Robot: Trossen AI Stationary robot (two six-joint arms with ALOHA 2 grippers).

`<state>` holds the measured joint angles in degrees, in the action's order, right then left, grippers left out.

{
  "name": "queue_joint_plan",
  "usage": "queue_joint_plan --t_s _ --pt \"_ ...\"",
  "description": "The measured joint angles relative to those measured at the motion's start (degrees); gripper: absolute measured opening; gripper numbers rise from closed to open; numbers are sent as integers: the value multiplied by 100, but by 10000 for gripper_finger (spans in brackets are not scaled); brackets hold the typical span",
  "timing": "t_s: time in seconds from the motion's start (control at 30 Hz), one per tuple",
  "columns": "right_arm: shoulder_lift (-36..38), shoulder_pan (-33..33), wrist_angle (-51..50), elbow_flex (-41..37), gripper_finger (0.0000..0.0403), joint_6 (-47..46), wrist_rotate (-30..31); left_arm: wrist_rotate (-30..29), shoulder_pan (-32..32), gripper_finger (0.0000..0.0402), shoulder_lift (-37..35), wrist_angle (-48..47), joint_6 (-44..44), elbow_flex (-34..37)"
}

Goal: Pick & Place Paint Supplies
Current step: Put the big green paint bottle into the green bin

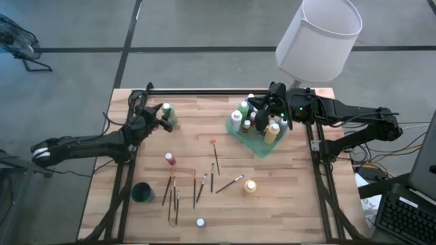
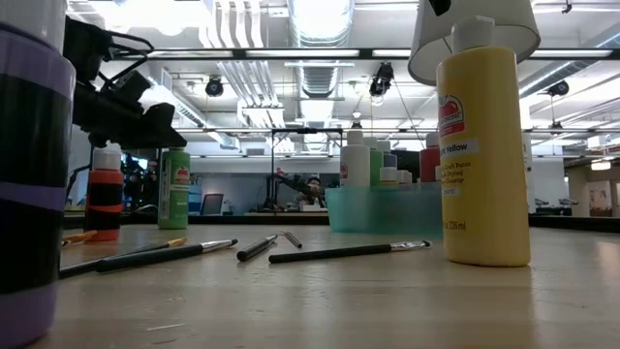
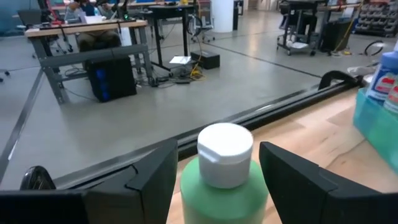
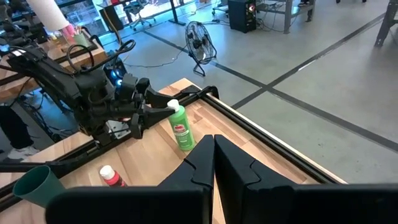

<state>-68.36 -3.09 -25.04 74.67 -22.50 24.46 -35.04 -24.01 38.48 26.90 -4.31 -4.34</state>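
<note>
A green paint bottle (image 1: 169, 117) with a white cap stands upright on its base at the table's far left. My left gripper (image 3: 217, 149) is open, and its two fingers flank the bottle (image 3: 224, 193) just below the cap. My right gripper (image 4: 214, 146) is shut on nothing and hovers over the translucent green tray (image 1: 255, 146), which holds several bottles. A red bottle (image 1: 169, 158), a yellow bottle (image 1: 250, 187) and a small white-capped bottle (image 1: 200, 222) stand on the table. Several brushes (image 1: 204, 185) lie flat on the table. My left gripper comes at the green bottle level from the table's left, one finger (image 3: 155, 180) on each side of its shoulder (image 3: 193, 180), just below the cap. Whether the fingers touch the bottle I cannot tell. The bottle stands upright on the table.
A small dark green cup (image 1: 142, 192) stands near the front left. A white lampshade (image 1: 318, 37) hangs over the far right corner. A black rail (image 1: 225, 90) runs along the far edge. Bare wood lies between the green bottle and the tray.
</note>
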Motion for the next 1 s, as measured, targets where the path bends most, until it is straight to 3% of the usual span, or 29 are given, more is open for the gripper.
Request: queue_joint_plan --t_s 0.47,0.9,1.0 --pt "0 2 4 0 8 0 16 104 -136 227 629 365 -4 -102" --pt "0 7 4 0 8 -48 16 127 -137 129 684 369 133 -153" --pt "0 7 6 0 8 -50 16 126 -137 124 682 369 140 -153"
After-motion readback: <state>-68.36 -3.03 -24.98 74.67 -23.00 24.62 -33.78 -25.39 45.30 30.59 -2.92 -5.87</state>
